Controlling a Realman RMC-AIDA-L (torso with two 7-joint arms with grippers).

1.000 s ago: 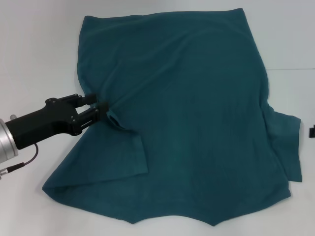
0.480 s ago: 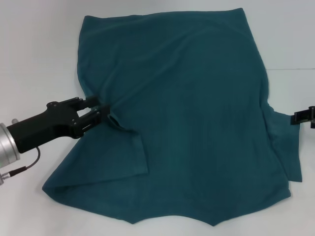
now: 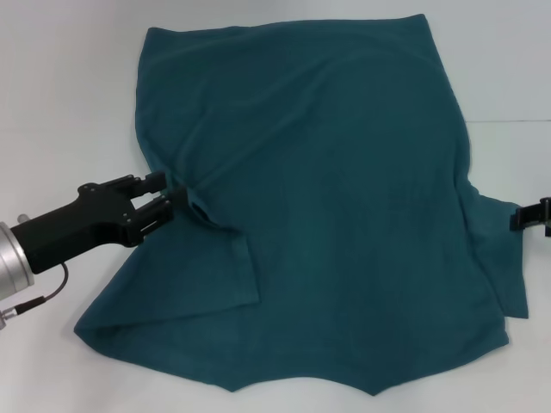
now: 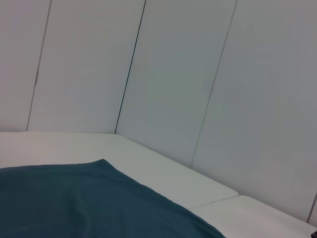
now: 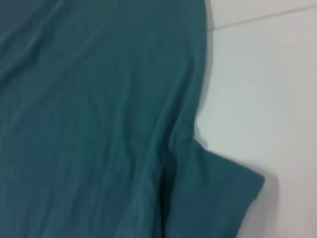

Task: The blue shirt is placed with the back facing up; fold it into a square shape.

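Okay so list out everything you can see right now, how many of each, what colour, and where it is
blue shirt: one, dark teal-blue, spread across the middle of the table; its left sleeve is folded inward, and the fabric is rumpled beside the left gripper.
table: one, white, under the shirt; a thin seam line runs across it on the right side.
wall panels: several, white with dark seams, standing behind the table in the left wrist view.
left gripper: one, black on a black and silver arm, at the shirt's left edge near the armpit, its fingertips at a gathered ridge of fabric.
right gripper: one, black, only partly in view at the head view's right edge, just beside the shirt's right sleeve.
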